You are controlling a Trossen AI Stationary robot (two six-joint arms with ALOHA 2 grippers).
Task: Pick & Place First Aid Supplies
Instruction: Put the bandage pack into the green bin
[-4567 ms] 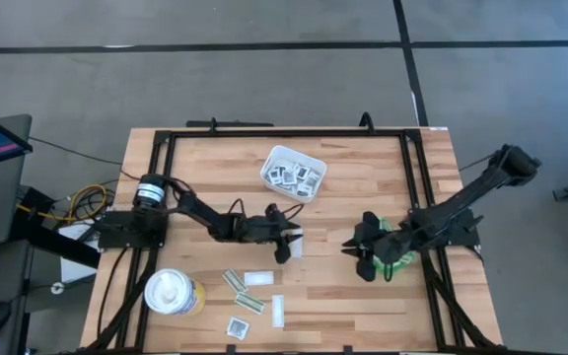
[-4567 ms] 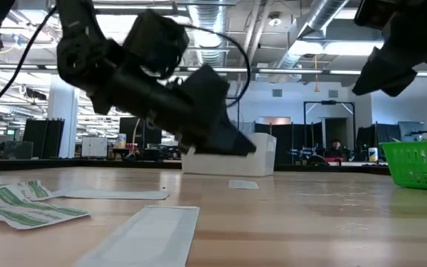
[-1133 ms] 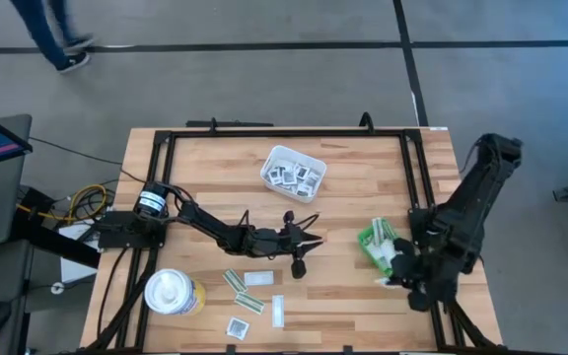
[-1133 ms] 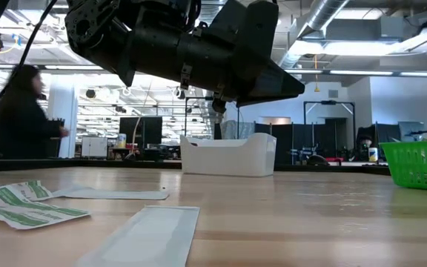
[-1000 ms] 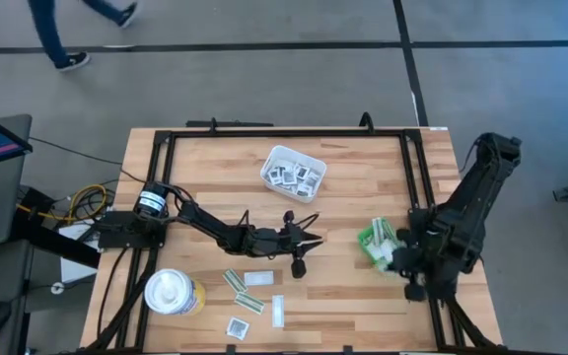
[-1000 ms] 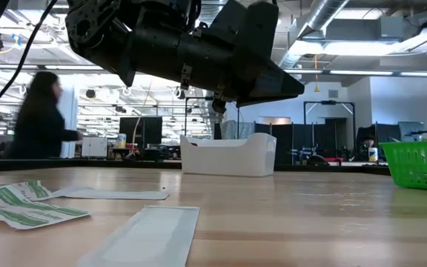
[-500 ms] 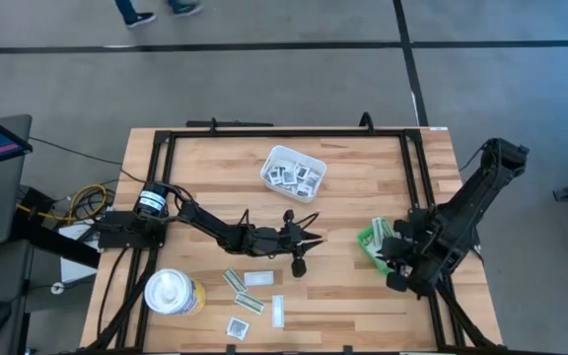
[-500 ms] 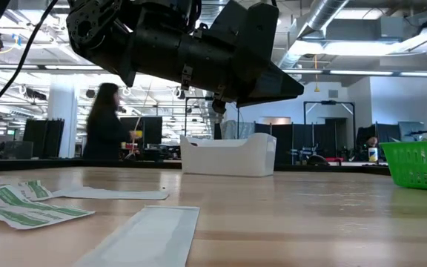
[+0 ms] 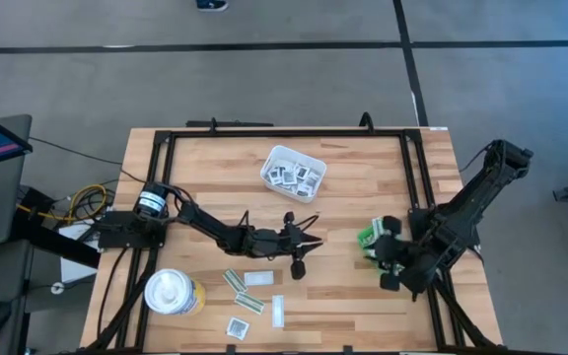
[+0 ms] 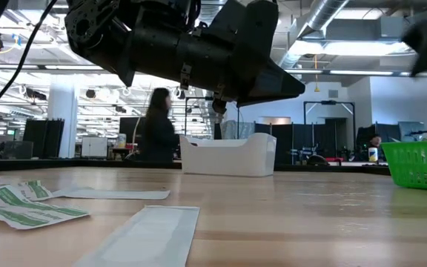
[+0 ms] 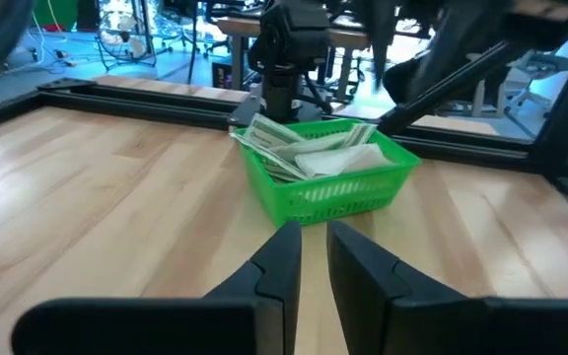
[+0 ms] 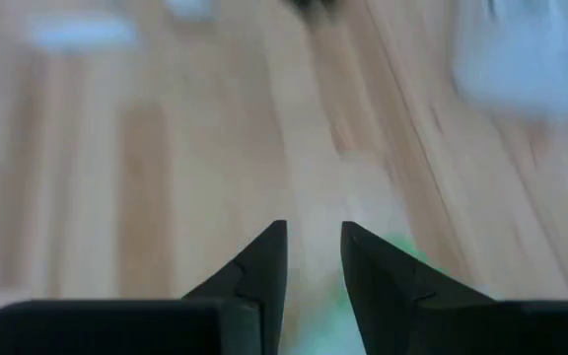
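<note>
Right end effector [image 9: 388, 258] nearer green bin [image 9: 371, 240]

the left arm is reaching from the left edge of the high view toward the centre, stretched low and nearly straight, its left gripper [image 9: 299, 258] sitting just below the middle of the frame with fingers [image 11: 282, 258] standing a narrow gap apart, nothing between them. the right arm is folding in from the right edge, elbow raised at the upper right, its right gripper [image 9: 387, 266] hanging at the lower right of centre, fingers [image 12: 267, 258] slightly parted and empty.
</note>
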